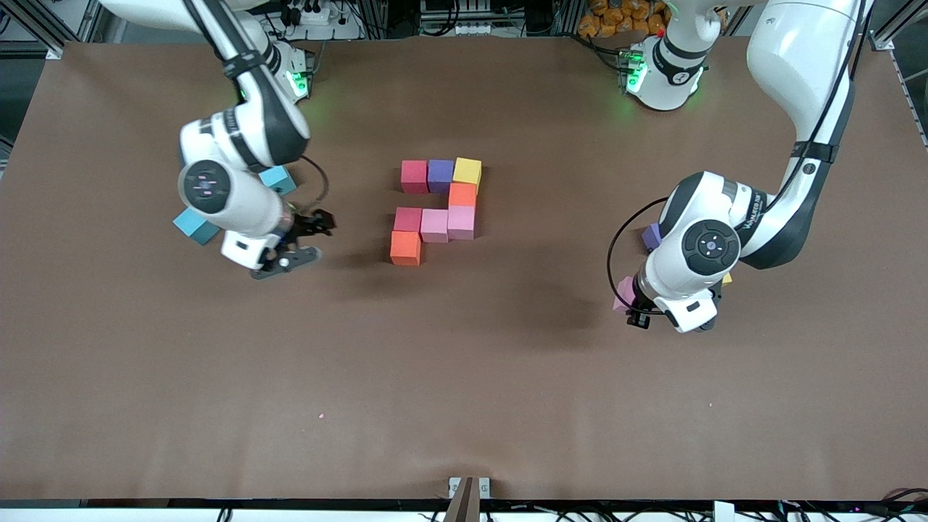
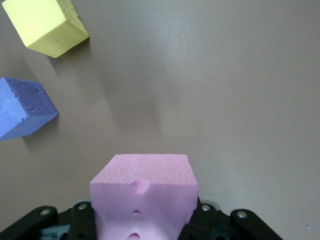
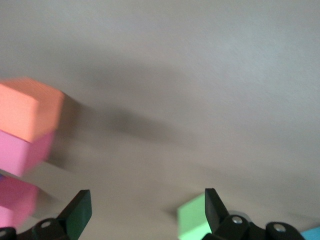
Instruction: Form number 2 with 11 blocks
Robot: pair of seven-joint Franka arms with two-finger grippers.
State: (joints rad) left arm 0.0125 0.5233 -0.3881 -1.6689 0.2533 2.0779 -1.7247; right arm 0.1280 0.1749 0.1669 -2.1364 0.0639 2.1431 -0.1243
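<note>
Eight blocks lie joined mid-table: red (image 1: 414, 176), purple (image 1: 440, 175) and yellow (image 1: 467, 172) in the row nearest the bases, then orange (image 1: 462, 194), two pink (image 1: 461, 222) (image 1: 434, 225), red (image 1: 407, 219) and orange (image 1: 405, 247). My left gripper (image 1: 632, 308) is shut on a pink block (image 2: 144, 192), toward the left arm's end. Beside it lie a bluish-purple block (image 2: 22, 107) and a yellow block (image 2: 47, 22). My right gripper (image 3: 145, 210) stands open and empty over bare table beside the formation. A green block (image 3: 192, 220) sits by one fingertip (image 3: 215, 207); the arm hides it in the front view.
Two light-blue cubes (image 1: 278, 179) (image 1: 196, 226) lie partly under the right arm, toward its end of the table. The loose purple block (image 1: 651, 235) and yellow block (image 1: 726, 278) peek out from under the left arm. Brown tabletop (image 1: 464, 377) stretches toward the front camera.
</note>
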